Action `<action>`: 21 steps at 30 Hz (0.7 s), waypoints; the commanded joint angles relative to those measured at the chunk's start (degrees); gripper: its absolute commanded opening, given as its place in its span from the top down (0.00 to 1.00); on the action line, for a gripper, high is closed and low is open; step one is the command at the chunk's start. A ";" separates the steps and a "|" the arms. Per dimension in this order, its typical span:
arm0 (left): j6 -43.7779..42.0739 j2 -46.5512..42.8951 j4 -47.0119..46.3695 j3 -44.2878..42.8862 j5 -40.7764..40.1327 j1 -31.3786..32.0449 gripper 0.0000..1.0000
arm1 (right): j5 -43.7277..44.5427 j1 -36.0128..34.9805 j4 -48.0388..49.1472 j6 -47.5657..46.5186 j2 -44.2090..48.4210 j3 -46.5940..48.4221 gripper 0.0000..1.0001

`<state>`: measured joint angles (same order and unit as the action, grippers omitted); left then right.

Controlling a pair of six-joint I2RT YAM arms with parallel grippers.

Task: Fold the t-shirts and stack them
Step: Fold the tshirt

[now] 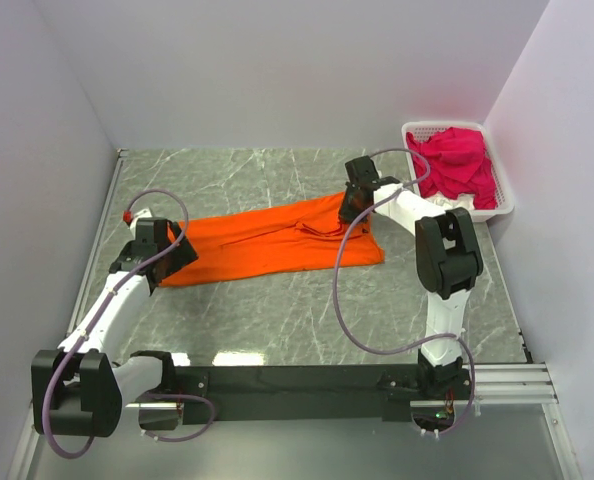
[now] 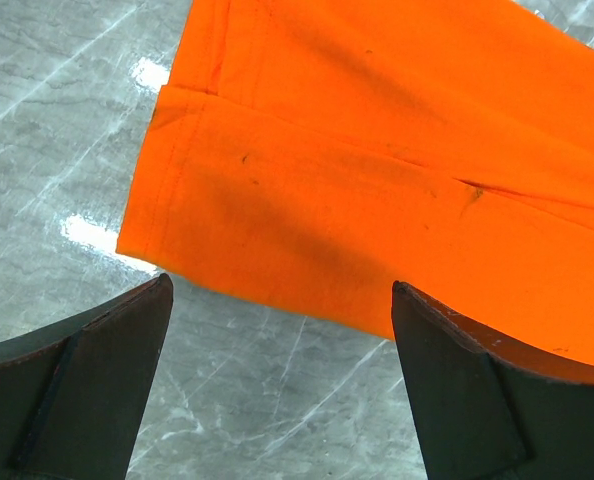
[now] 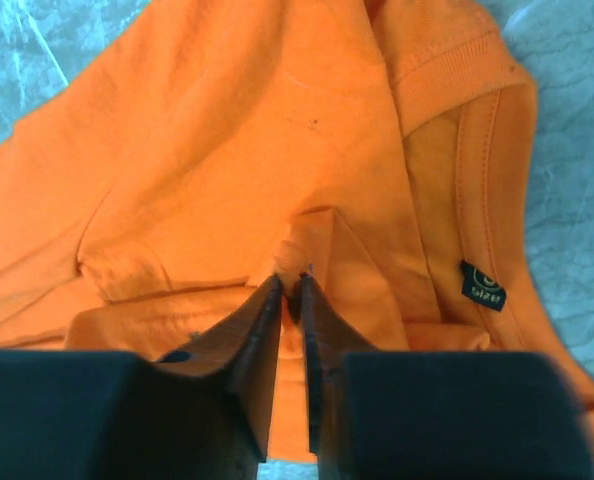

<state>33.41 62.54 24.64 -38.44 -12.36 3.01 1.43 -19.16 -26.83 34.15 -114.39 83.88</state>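
A bright orange t-shirt (image 1: pixel 267 240) lies spread across the middle of the table, its hem at the left and its collar at the right. My left gripper (image 1: pixel 167 262) is open and empty just over the hem end of the shirt. My right gripper (image 1: pixel 352 207) is shut on a pinched fold of the orange shirt (image 3: pixel 295 255) near the collar and its size label (image 3: pixel 482 285). Magenta-pink t-shirts (image 1: pixel 459 160) lie bunched in the basket at the back right.
The white slotted plastic basket (image 1: pixel 507 195) stands at the back right against the right wall. Grey marble tabletop (image 1: pixel 277 320) shows in front of the shirt. Walls close in the left, back and right sides.
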 commanded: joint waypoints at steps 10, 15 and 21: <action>-0.89 0.12 -0.91 -0.85 -1.09 0.69 0.04 | -1.26 4.74 0.55 7.24 -1.18 4.79 0.95; -0.80 0.39 -0.91 -0.85 -0.82 0.69 0.04 | -2.92 5.27 0.19 9.09 -3.38 7.00 0.92; -0.80 0.74 -0.83 -0.85 -0.65 0.77 0.04 | -3.89 5.53 1.25 9.27 -5.41 9.55 0.71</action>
<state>33.43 63.02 24.69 -38.44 -12.38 3.46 -2.26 -13.93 -26.50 42.85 -119.15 90.35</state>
